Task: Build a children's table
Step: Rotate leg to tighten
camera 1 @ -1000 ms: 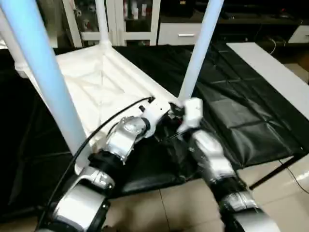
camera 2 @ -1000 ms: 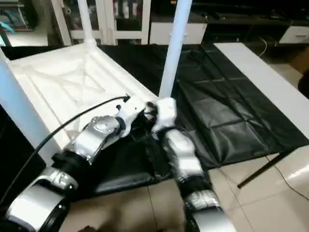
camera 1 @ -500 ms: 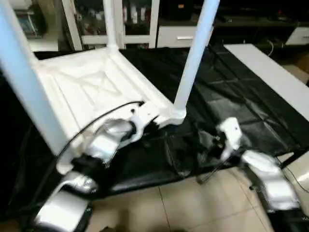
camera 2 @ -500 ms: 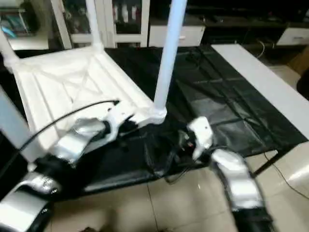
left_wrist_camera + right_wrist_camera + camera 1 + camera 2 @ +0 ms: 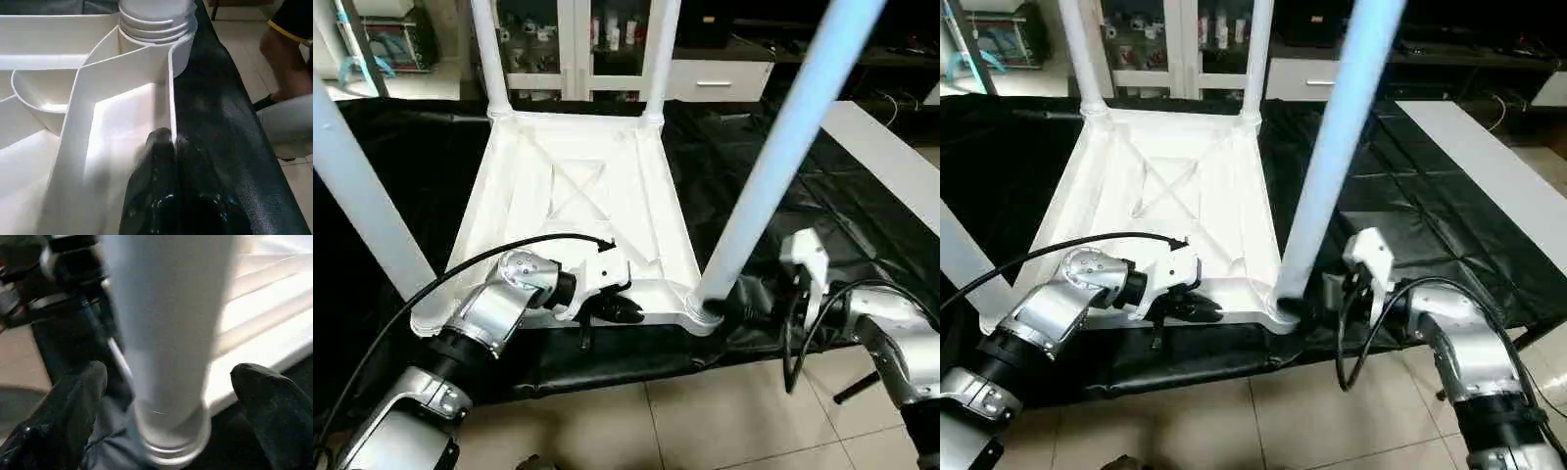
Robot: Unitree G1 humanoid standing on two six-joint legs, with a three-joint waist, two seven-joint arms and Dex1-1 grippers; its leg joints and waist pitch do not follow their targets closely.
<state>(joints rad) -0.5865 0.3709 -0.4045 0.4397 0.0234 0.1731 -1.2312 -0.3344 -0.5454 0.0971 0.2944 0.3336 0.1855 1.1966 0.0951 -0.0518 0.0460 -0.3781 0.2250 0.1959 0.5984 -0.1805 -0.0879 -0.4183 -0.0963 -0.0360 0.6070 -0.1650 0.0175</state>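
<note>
Now the right claw (image 5: 161,411) is coming in open, its fingers apart around the near leg (image 5: 773,166); the left claw (image 5: 168,147) stays clamped on the tabletop rim (image 5: 171,88), and that leg looks seated.

the white children's table (image 5: 576,201) lies upside down on the black-cloth-covered table (image 5: 862,245), its x-ribbed underside facing up. four long tapered white legs (image 5: 781,157) stand upright from the rounded corner lobes, one at each corner.
</note>
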